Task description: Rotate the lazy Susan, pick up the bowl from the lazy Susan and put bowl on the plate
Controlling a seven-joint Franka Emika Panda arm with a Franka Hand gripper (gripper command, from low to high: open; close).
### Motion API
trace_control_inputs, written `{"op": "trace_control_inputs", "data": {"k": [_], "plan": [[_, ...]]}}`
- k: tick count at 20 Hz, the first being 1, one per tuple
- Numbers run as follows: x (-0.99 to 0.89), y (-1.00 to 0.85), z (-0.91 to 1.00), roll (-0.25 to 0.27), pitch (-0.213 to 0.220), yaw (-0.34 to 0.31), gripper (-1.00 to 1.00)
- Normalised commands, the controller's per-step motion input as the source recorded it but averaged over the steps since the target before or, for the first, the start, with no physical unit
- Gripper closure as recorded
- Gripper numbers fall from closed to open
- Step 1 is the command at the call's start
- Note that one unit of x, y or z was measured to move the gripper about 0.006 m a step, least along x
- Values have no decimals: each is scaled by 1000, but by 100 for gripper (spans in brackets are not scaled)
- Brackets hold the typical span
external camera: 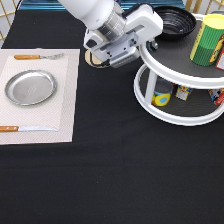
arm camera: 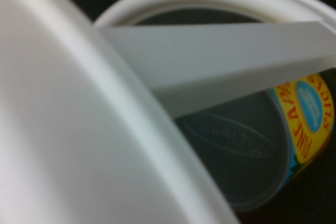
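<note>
The black bowl (external camera: 174,22) sits on the upper tier of the white lazy Susan (external camera: 170,119), at the exterior view's top right. My gripper (external camera: 149,42) hangs over the upper tier's left rim, just left of the bowl and below its edge. The hand covers its fingers. The silver plate (external camera: 30,87) lies bare on a pale placemat (external camera: 65,100) at the exterior view's left. The wrist view shows the lazy Susan's white rim (arm camera: 90,125) from very close, with a lidded can (arm camera: 240,145) under it.
A green and yellow can (external camera: 207,40) stands on the upper tier, right of the bowl. A can and boxes stand on the lower shelf. A wooden disc (external camera: 92,57) lies behind the hand. A fork (external camera: 37,56) and a knife (external camera: 25,129) flank the plate.
</note>
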Motion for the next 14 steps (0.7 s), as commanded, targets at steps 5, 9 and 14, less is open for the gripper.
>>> {"op": "trace_control_inputs", "data": {"k": [5, 9, 14], "plan": [[722, 109, 0, 0, 0, 0, -100], [303, 4, 96, 12, 0, 0, -100], [-77, -58, 655, 3, -41, -22, -100]]}}
